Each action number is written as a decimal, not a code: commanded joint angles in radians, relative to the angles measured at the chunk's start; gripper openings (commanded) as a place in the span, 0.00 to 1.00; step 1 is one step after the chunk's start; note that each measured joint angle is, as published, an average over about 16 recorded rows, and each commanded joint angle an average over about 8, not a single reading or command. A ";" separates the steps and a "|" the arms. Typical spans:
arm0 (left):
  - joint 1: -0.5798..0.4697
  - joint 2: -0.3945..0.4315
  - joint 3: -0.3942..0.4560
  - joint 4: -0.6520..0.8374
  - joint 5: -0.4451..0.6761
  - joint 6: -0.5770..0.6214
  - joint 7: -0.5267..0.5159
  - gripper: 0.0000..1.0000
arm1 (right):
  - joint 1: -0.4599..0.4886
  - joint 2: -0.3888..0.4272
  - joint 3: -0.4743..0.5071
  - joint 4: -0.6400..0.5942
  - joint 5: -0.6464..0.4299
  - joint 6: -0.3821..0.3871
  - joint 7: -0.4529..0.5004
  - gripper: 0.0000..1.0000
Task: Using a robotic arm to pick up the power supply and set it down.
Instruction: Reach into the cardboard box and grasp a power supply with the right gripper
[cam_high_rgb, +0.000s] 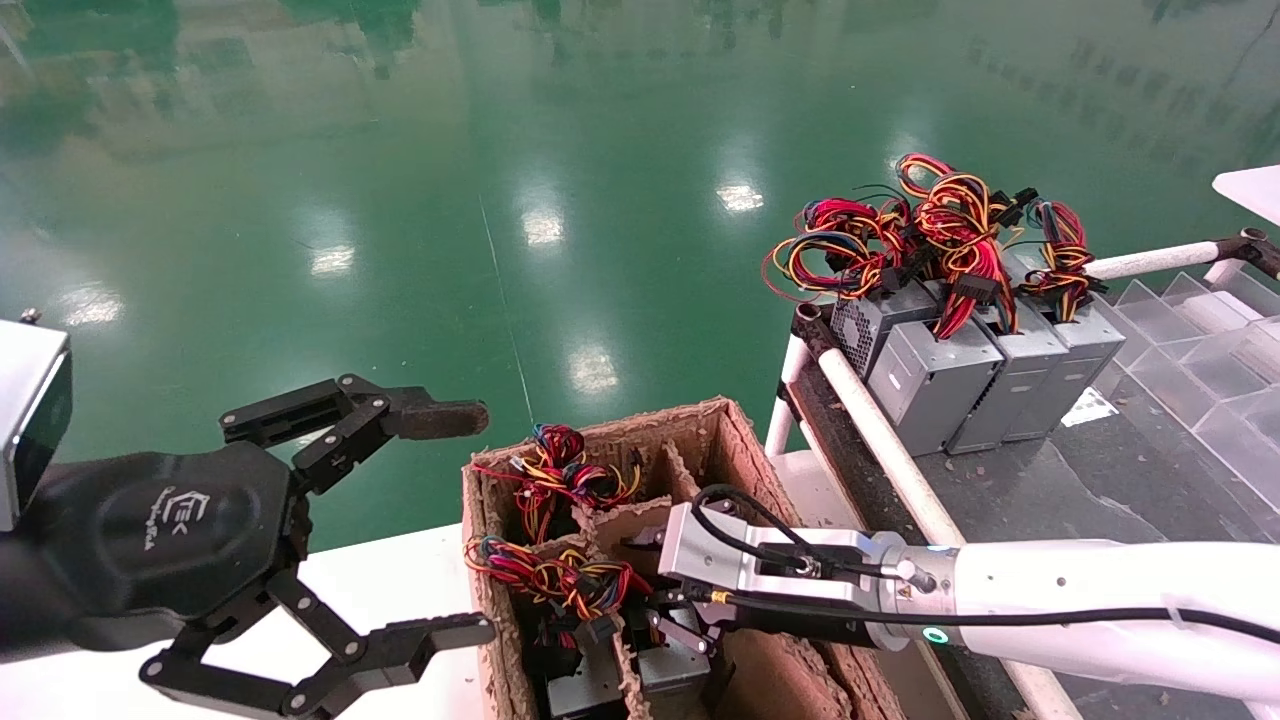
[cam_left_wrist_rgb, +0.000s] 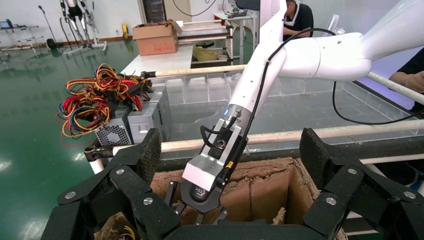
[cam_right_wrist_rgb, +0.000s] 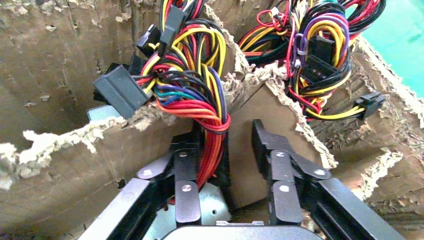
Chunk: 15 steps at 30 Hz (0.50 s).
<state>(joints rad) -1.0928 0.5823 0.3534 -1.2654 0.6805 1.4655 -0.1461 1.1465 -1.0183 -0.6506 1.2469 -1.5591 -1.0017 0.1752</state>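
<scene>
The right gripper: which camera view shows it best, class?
The right wrist view: the right gripper sits open inside the cardboard box. The left wrist view shows only its body from afar; the head view mostly hides it behind the wrist.

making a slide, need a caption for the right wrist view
Right claw open inside the cardboard box, fingers straddling the power supply's wire bundle in front of a divider.

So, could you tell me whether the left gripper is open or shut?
Open. The left gripper hangs beside the cardboard box, its fingers spread wide with nothing between them.
</scene>
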 joint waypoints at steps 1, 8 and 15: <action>0.000 0.000 0.000 0.000 0.000 0.000 0.000 1.00 | -0.001 -0.001 0.001 -0.004 0.002 0.002 -0.002 0.00; 0.000 0.000 0.000 0.000 0.000 0.000 0.000 1.00 | -0.010 -0.002 0.010 -0.011 0.020 0.008 -0.014 0.00; 0.000 0.000 0.000 0.000 0.000 0.000 0.000 1.00 | -0.023 0.015 0.030 0.008 0.055 0.010 -0.020 0.00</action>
<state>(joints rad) -1.0928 0.5823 0.3536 -1.2654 0.6804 1.4654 -0.1460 1.1225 -1.0008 -0.6175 1.2582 -1.5000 -0.9902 0.1588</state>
